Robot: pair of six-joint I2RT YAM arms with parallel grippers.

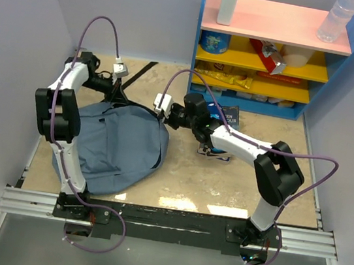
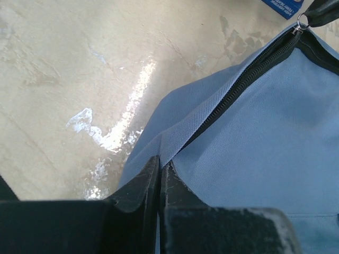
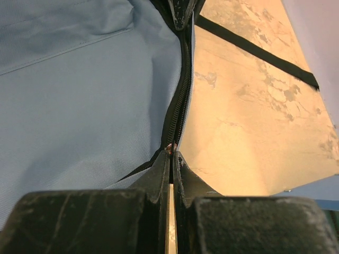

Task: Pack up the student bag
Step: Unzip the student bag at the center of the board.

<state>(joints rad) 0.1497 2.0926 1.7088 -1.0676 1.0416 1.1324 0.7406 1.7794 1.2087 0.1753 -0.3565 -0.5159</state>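
The slate-blue student bag point(image 1: 118, 151) lies flat on the table's left half. My left gripper point(image 1: 117, 96) is shut on the fabric edge at the bag's far end; the left wrist view shows the fold pinched between its tips point(image 2: 160, 163). My right gripper point(image 1: 164, 119) is shut on the zipper pull point(image 3: 170, 149) at the bag's right edge. The black zipper point(image 2: 249, 76) runs closed between the two grippers. The pull also shows in the left wrist view point(image 2: 302, 23). The bag's inside is hidden.
A dark blue book point(image 1: 227, 116) lies on the table under my right arm, with another thing point(image 1: 217, 154) half hidden below it. A blue shelf point(image 1: 278, 48) with snacks and a bottle stands at the back right. A black strap point(image 3: 254, 50) trails behind the bag.
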